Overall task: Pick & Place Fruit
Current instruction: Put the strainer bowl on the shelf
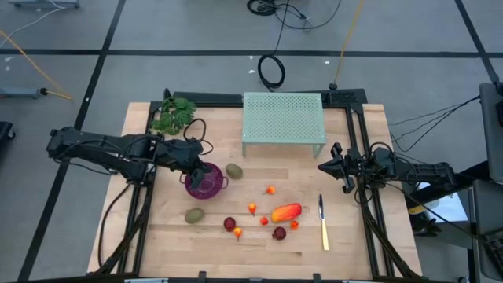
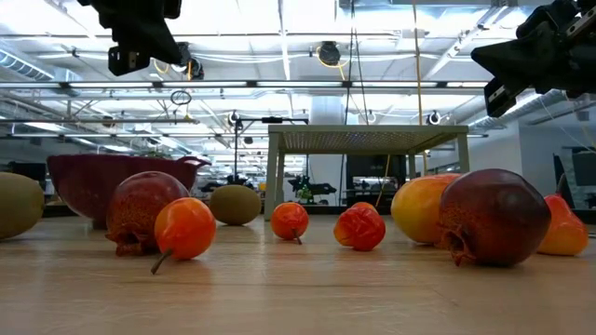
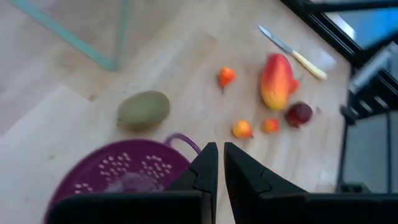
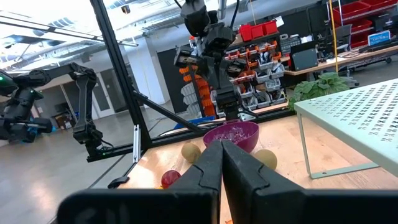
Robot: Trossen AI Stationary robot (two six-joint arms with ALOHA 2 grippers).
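Nearest the low camera sit a dark red ball (image 2: pixel 494 216) and a tiny orange-red fruit (image 2: pixel 184 228), part of the fruit scattered loose on the wooden table (image 1: pixel 157 244). From above, the spread runs from one olive oval (image 1: pixel 194 215) at the left, past a second oval (image 1: pixel 234 170) beside the purple colander (image 1: pixel 204 179), to the long orange-red piece (image 1: pixel 286 212) near the knife (image 1: pixel 323 224). None of it lies in the colander, which looks like the intended drop spot, so the task seems barely begun. The left gripper (image 1: pixel 198 151) hangs above the colander's rim with its arm stretched in from the left edge, fingers clenched on nothing; its wrist view looks down past them at the bowl and the nearby oval. The right gripper (image 1: pixel 328 166) waits at the right edge, raised off the table, pointing inward, pinched together and empty. A green rack (image 1: pixel 283 118) stands at the back, with a leafy bunch (image 1: pixel 174 114) to its left.
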